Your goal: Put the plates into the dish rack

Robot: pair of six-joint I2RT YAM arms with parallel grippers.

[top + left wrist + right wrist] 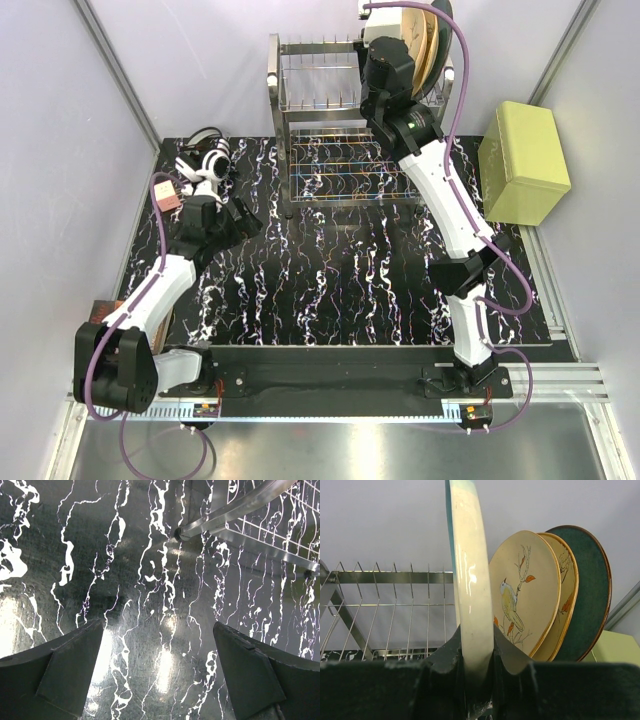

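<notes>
Both jaws of the left gripper [157, 630] stood spread wide, released, low over the black white-veined marbled table [125, 580], one rack foot just ahead. Farther on, the right gripper [477, 665] was clenched on the lower rim of the round cream ceramic plate with a pale-blue edge [470, 580], upright above the tall shiny wire dish rack [390, 577]. Bare prongs lay open on its left. Close on its right leaned two orange-peach bird-and-branch plates [525, 590] and a dark green plate [590, 590]. An olive-green box [525, 160] flanked the rack's right end.
</notes>
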